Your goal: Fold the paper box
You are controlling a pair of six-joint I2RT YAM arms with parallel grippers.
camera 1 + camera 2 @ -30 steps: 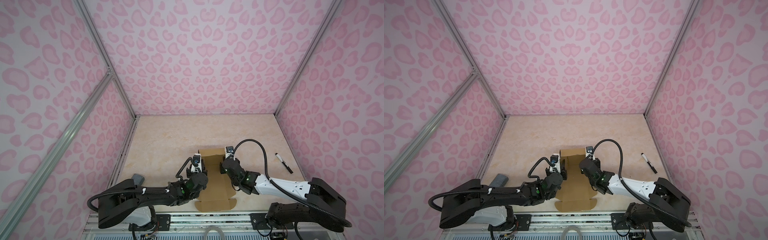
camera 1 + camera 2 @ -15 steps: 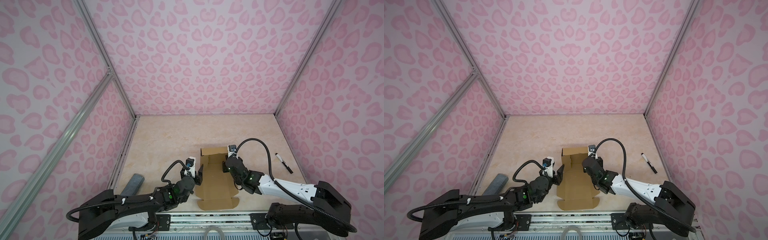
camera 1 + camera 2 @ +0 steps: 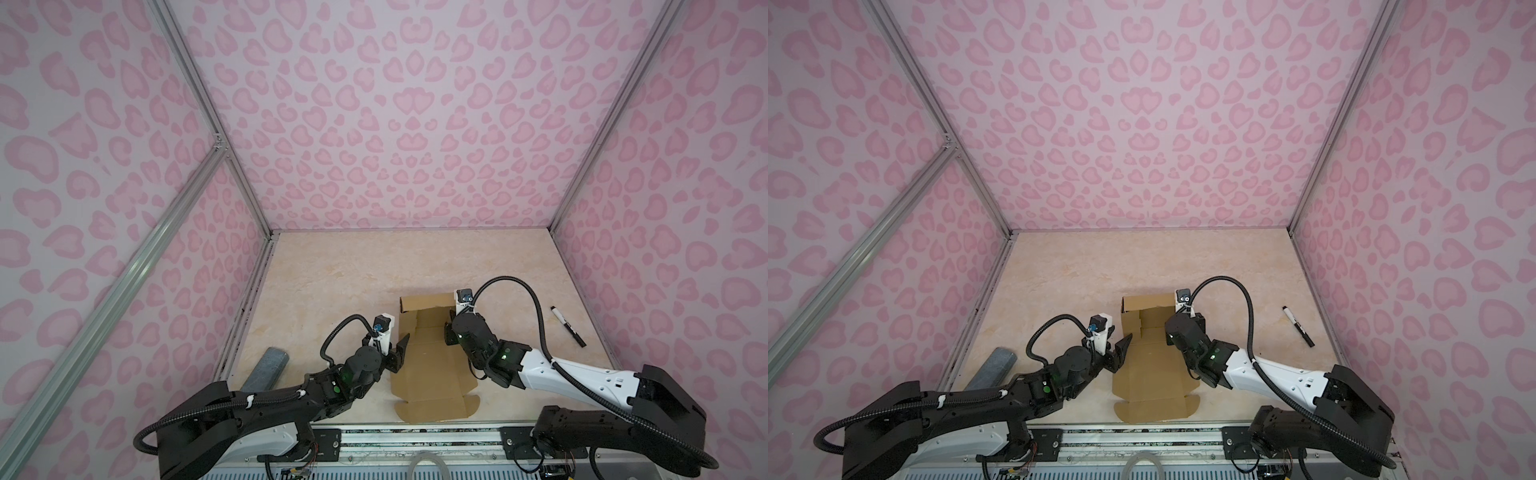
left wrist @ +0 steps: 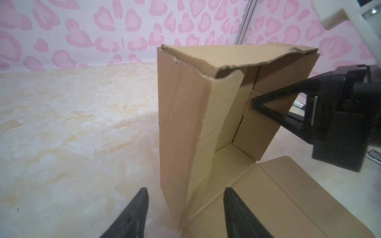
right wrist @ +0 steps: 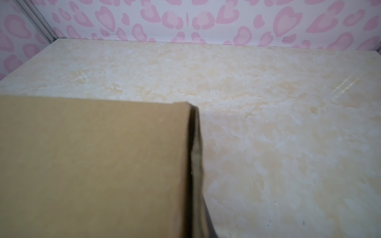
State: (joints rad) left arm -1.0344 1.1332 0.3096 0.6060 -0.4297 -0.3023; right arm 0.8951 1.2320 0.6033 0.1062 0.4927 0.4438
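Part-folded brown corrugated cardboard box (image 3: 432, 374).
Left tool (image 3: 400, 352) spread at its left wall; right tool (image 4: 256, 104) pressed together inside.

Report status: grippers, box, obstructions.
Left gripper open, right gripper shut, both at paper box walls. Box half-folded: far end raised, near flap flat. Marker, grey block well aside.

paper box (image 3: 432, 372) mid-table, marker (image 3: 567, 326) right, felt block (image 3: 269, 368) left
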